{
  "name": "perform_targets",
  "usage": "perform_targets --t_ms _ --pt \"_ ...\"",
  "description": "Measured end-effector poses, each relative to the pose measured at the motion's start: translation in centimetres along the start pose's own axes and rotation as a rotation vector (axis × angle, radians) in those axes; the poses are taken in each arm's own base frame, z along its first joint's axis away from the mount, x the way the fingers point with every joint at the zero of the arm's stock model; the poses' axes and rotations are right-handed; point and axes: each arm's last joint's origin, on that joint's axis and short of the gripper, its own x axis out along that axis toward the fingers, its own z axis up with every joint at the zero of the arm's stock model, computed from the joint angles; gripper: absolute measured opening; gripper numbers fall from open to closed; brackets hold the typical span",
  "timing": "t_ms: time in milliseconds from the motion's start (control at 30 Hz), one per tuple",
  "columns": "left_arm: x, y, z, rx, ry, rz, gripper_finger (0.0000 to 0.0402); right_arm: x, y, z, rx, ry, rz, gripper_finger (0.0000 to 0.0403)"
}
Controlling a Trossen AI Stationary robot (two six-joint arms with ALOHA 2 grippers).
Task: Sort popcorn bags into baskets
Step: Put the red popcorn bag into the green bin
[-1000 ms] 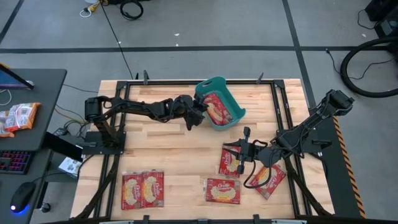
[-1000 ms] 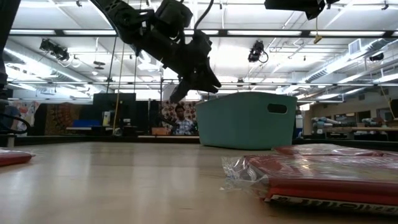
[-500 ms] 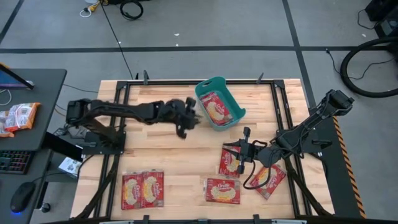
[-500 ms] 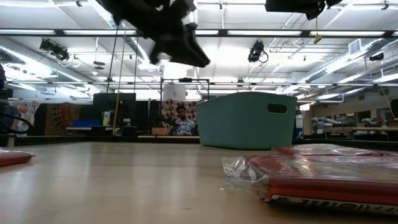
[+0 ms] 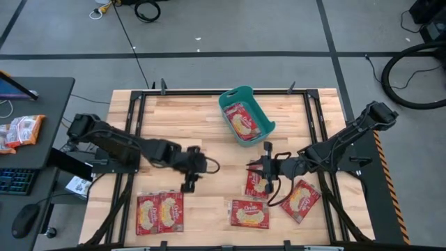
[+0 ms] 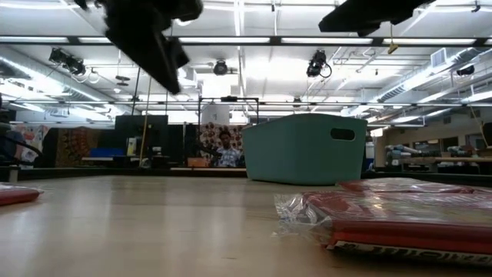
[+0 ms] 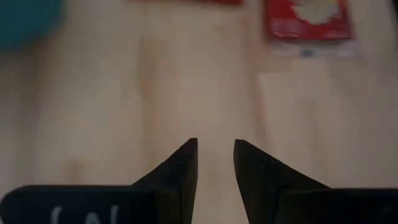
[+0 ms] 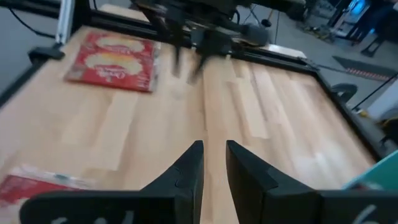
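Note:
The teal basket (image 5: 267, 124) stands flat at the table's far middle with one red popcorn bag (image 5: 243, 121) lying in it. Two bags (image 5: 160, 213) lie side by side near the front left. Three more lie at front middle and right (image 5: 249, 213), (image 5: 258, 183), (image 5: 302, 199). My left gripper (image 5: 187, 187) (image 7: 216, 146) hangs open over bare wood just beyond the front-left pair, pointing down and toward the table's right. My right gripper (image 5: 255, 166) (image 8: 214, 148) is narrowly open above the far end of the middle bag, pointing toward the table's left. Neither holds anything.
Black frame rails (image 5: 209, 92) run round the table top. A desk to the left carries an orange-and-white snack packet (image 5: 21, 131). In the low view a bag in clear wrap (image 6: 400, 219) lies close in front, and a person (image 6: 224, 151) shows far behind the table.
My left gripper has left the basket's left rim and swung toward the table's near left, rolling its wrist, ending above the wood by the front-left bags. The basket has stayed flat with its bag inside. My right gripper has turned slightly.

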Motion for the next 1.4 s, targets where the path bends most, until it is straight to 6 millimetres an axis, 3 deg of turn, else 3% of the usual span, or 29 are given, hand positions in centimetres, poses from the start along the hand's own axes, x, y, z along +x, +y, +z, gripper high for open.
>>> perform_targets --t_ms 200,433,900,1033,1200,1400 --pt "-0.3 -4.3 -1.2 -0.207 0.049 -0.099 0.0109 0.4 -0.8 0.1 -0.110 -0.001 -0.031 0.0073" --pt "-0.5 -8.5 -4.2 -0.410 0.146 -0.123 0.0109 0.9 -1.8 0.2 -0.188 -0.004 -0.071 0.0073" --pt "-0.6 -14.1 -11.5 -0.848 0.383 -0.067 0.0109 1.6 -3.5 0.9 -0.252 -0.052 -0.115 0.0073" --pt "0.3 -15.2 -13.4 -0.956 0.514 0.009 0.0110 1.7 -3.7 0.9 -0.250 -0.066 -0.087 0.0073" --pt "1.4 -15.7 -14.1 -1.045 0.611 0.046 0.0114 1.8 -4.0 1.1 -0.236 -0.080 -0.093 0.0073" --pt "2.5 -15.5 -14.4 -0.887 0.601 0.070 0.0121 1.8 -3.9 1.1 -0.233 -0.089 -0.066 0.0073"
